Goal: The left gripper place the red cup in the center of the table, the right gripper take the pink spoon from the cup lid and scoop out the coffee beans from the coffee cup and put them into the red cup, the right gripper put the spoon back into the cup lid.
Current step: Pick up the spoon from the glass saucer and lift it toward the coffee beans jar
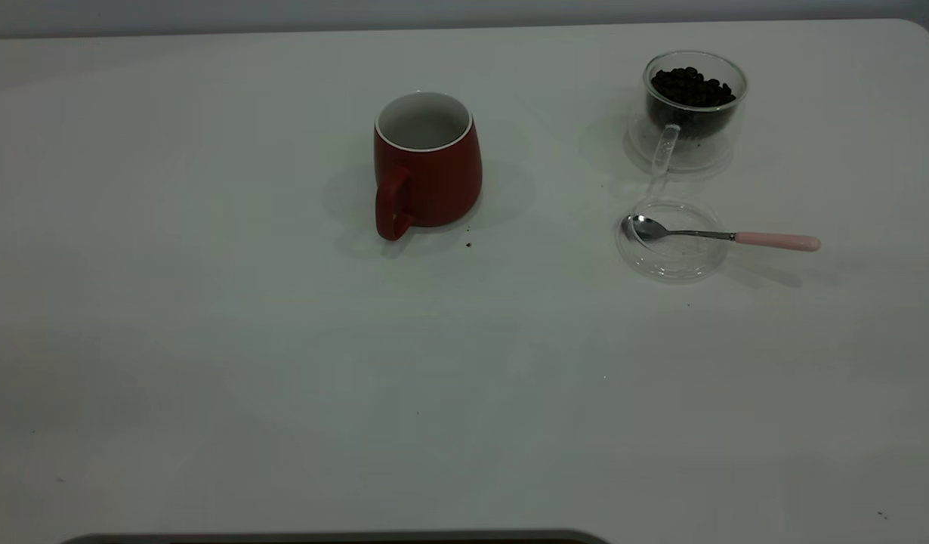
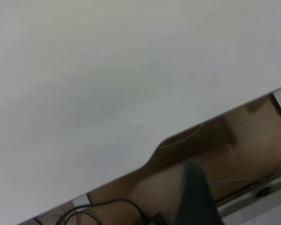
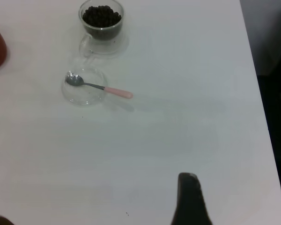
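Your red cup (image 1: 428, 162) stands upright near the middle of the table (image 1: 208, 340), handle toward the camera. To its right sits the glass cup (image 1: 689, 109) of beans (image 1: 691, 87), then the lid (image 1: 670, 242) holding the spoon (image 1: 725, 236) (handle overhanging). I can't tell either gripper's jaw state.

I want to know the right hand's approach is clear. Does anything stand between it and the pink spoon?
Nothing visible does. In the right wrist view only bare table lies between the right hand and the pink spoon, whose bowl rests in the cup lid.
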Controlling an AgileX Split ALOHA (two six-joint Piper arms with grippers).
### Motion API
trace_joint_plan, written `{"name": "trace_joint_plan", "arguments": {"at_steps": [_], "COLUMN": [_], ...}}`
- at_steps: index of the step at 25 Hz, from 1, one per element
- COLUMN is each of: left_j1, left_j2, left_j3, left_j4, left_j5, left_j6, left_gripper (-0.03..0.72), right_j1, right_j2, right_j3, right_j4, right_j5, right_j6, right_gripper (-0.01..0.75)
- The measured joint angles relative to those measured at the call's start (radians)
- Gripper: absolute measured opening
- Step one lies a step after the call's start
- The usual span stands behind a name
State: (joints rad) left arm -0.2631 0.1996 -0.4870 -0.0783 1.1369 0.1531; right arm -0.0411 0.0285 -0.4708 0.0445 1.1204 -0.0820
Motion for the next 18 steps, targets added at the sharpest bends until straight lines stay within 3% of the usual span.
{"name": "trace_joint_plan", "arguments": {"at_steps": [10, 18], "left_j1": [0.002, 0.138], "left_j2": [0.0, -0.081], "left_j3": [0.0, 0.0], "left_j4": [-0.001, -0.003], "left_j5": [-0.001, -0.004], "left_j6": [0.001, 0.003], "left_gripper": [0.569, 0.569], "right_j1": [0.0, 0.0], "right_j2": [0.0, 0.0], "right_j3": [0.0, 0.0], "right_j4": [0.0, 0.0], "right_j5": [0.0, 0.0], "right_j6": [0.0, 0.0], "right_gripper": [0.56, 0.56]}}
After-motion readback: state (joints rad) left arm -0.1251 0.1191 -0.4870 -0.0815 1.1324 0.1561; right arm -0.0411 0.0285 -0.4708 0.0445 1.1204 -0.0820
